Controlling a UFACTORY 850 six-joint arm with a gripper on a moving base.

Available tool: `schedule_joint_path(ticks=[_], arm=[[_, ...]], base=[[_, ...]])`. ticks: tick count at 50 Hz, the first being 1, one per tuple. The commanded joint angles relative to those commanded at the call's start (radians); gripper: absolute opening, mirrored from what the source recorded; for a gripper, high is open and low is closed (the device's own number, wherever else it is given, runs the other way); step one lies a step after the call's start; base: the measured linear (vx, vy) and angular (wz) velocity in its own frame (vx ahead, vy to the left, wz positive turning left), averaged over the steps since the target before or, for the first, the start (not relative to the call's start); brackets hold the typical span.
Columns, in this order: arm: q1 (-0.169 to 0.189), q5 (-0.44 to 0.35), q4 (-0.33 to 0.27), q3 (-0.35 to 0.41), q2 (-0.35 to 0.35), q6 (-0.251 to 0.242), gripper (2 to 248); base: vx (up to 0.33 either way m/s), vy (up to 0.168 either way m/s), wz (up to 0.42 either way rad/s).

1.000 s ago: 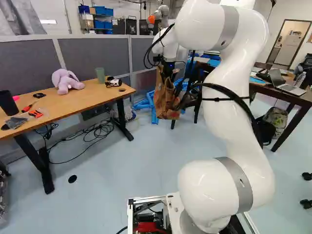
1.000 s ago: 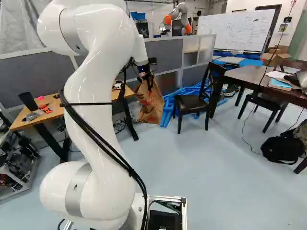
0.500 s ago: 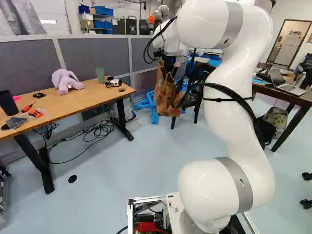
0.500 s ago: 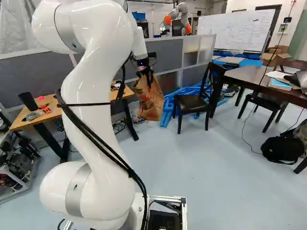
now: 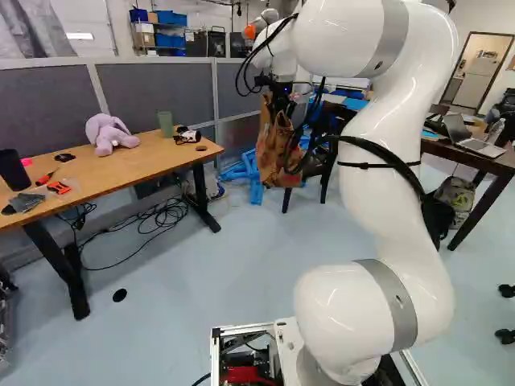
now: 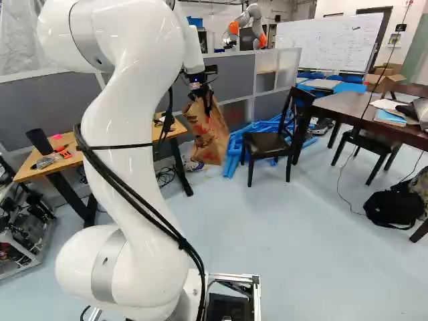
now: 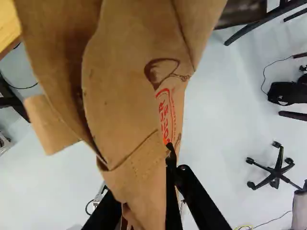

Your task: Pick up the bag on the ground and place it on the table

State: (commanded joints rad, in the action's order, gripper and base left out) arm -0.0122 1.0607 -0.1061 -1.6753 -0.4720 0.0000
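Bag is hanging up in the air off the gripper, which is clamped on the brown paper. It covers part of one finger, so I can't tell how wide the gap is. In both base views it's right of the wooden counter, the one with the purple bunny and green cup.

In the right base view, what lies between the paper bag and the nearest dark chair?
In the right base view, long blue pieces show on the floor between the paper bag and that dark chair.
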Motion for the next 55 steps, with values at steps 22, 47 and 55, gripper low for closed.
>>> schedule_joint_path(ticks=[22, 47, 55], arm=[[0.0, 0.088, 0.0, -0.046, 0.019, 0.0, 21], [0.0, 0.176, 0.0, -0.099, 0.033, 0.0, 21], [0.0, 0.178, 0.0, -0.1, 0.034, 0.0, 21]], base=[[0.0, 0.0, 0.0], [0.0, 0.0, 0.0], [0.0, 0.0, 0.0]])
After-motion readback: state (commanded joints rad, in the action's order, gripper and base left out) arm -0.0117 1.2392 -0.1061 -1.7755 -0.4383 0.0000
